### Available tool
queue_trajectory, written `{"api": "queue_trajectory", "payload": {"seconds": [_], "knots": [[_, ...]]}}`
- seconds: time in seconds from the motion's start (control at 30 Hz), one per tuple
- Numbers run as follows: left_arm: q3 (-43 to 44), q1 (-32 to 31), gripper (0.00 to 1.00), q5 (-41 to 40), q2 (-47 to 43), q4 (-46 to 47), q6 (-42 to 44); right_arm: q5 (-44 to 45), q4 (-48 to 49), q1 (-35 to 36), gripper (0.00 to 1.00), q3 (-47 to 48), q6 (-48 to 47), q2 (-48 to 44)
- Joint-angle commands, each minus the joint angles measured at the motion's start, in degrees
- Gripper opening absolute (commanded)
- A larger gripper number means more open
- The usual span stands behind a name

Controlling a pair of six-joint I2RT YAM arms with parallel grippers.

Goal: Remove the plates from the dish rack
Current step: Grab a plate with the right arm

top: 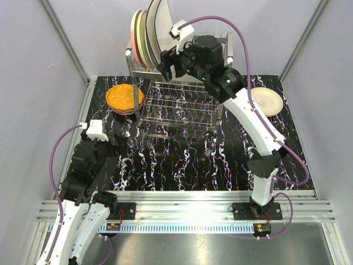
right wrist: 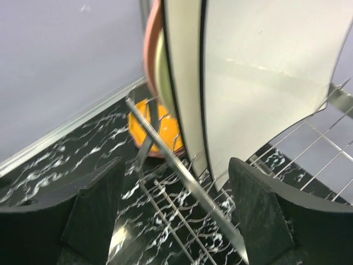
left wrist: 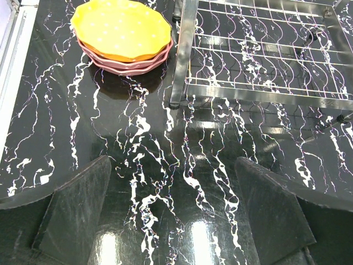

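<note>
The chrome dish rack (top: 182, 107) stands at the table's back middle. Several plates stand upright in its top tier: a pink one (top: 134, 33), cream ones, and a large cream square plate (top: 164, 27) nearest my right gripper. My right gripper (top: 167, 61) is open, just at the square plate's lower edge (right wrist: 265, 83), with its fingers (right wrist: 256, 215) either side of the top rail. An orange plate (top: 124, 96) lies on maroon-pink plates left of the rack, also in the left wrist view (left wrist: 122, 27). A cream round plate (top: 267, 101) lies at the right. My left gripper (left wrist: 176, 215) is open, well above the table.
The rack's lower tier (left wrist: 265, 49) is bare wire. Aluminium frame posts (top: 66, 41) and grey walls enclose the table's back and sides. A rail (top: 182, 201) runs along the near edge.
</note>
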Motion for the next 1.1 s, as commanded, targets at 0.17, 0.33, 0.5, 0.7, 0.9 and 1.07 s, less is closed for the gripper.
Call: {"api": "queue_trajectory", "payload": {"seconds": [0.17,0.33,0.5,0.7,0.9,1.07], "knots": [[0.2,0.2,0.99,-0.4,0.6,2.5,1.0,14.1,11.9,1.2,0.73,4.7,-5.2,4.5],[0.1,0.2,0.99,-0.2,0.8,2.6,1.0,14.6,13.7,1.3,0.7,4.8,-6.4,6.1],[0.2,0.2,0.99,-0.1,0.6,2.6,1.0,15.9,15.8,2.0,0.64,5.5,-7.4,8.5],[0.1,0.2,0.99,-0.2,0.6,2.6,1.0,20.4,20.1,3.8,0.58,5.5,-11.9,10.6],[0.1,0.2,0.99,-0.1,0.7,2.6,1.1,25.1,24.8,4.9,0.53,5.0,-16.0,12.1],[0.1,0.2,0.99,-0.2,0.5,2.6,1.0,27.7,27.7,5.4,0.43,5.1,-18.5,13.2]]}}
